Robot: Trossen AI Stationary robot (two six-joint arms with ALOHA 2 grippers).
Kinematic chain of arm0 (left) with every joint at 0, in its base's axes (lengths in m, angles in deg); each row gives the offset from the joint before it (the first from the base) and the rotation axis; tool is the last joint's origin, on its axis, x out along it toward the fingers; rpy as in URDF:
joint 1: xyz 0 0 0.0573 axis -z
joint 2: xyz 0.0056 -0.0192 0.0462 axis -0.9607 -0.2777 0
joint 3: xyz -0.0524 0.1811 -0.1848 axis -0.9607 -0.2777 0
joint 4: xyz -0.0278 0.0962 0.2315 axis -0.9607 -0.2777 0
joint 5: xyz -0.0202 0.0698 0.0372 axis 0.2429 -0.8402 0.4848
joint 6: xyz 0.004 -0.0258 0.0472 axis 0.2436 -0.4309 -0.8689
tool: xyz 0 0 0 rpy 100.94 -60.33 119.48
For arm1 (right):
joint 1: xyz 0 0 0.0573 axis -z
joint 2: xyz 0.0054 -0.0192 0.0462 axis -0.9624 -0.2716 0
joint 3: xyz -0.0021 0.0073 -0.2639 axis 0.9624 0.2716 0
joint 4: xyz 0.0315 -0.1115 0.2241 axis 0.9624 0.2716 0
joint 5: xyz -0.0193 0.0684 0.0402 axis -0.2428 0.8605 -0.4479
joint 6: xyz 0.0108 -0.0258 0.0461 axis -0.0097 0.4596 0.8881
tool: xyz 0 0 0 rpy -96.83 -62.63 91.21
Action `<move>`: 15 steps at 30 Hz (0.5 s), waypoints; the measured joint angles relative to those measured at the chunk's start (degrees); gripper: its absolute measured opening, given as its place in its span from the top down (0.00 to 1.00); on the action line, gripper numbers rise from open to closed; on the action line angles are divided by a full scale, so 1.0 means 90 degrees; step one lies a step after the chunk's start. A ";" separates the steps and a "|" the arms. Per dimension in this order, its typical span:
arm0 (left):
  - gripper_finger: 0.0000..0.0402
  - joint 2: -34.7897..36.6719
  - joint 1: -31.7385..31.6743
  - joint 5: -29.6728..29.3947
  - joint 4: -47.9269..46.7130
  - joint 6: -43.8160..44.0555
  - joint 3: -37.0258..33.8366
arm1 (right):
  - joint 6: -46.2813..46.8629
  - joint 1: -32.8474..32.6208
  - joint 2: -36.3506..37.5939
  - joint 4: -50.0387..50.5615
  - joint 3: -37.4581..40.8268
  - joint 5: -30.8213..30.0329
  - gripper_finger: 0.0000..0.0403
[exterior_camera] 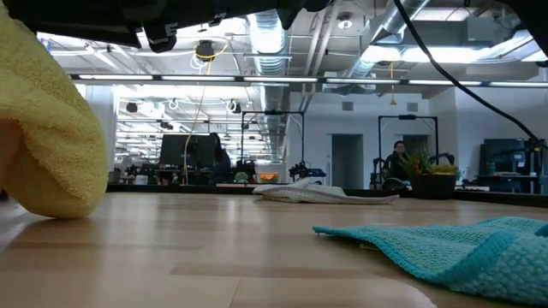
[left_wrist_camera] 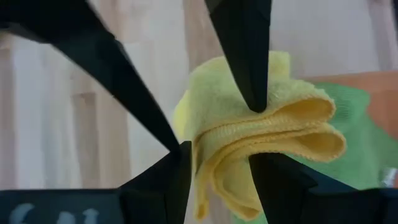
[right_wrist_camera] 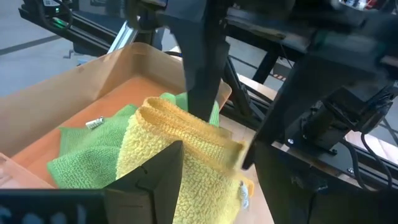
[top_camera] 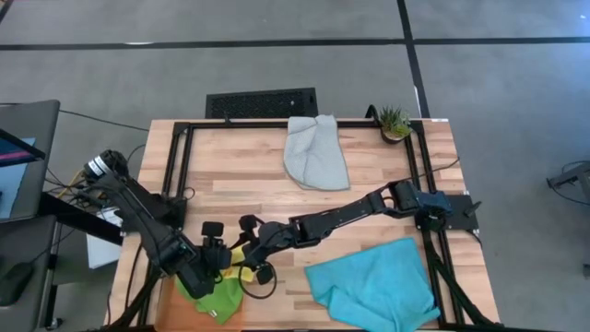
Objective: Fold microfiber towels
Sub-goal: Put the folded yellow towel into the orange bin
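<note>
Both grippers meet at the near-left part of the pale wooden table [top_camera: 369, 175]: the left gripper [left_wrist_camera: 217, 152] and the right gripper [right_wrist_camera: 214, 155] each stand with fingers partly open about the folded yellow microfiber towel [left_wrist_camera: 261, 124], which partly overlies the crumpled green microfiber towel [right_wrist_camera: 87, 158] on the flat orange rectangular tray [right_wrist_camera: 93, 93]. The light grey microfiber towel [top_camera: 316, 152] lies bunched at the far edge, beside a small potted plant [top_camera: 394, 123]. The large turquoise-blue microfiber towel [top_camera: 373, 283] lies rumpled at the near right.
</note>
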 joint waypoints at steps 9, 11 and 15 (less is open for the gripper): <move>0.66 0.0002 -0.0128 0.0245 0.0364 -0.0163 -0.0109 | -0.0002 -0.0004 0.0000 0.0009 0.0000 0.0027 0.45; 0.71 0.0002 -0.0132 0.0264 0.0389 0.0026 -0.0108 | 0.0000 -0.0007 0.0000 0.0002 0.0000 0.0031 0.45; 0.87 0.0002 -0.0157 0.0352 0.0408 0.0479 -0.0110 | -0.0005 -0.0005 0.0000 -0.0015 0.0000 0.0024 0.45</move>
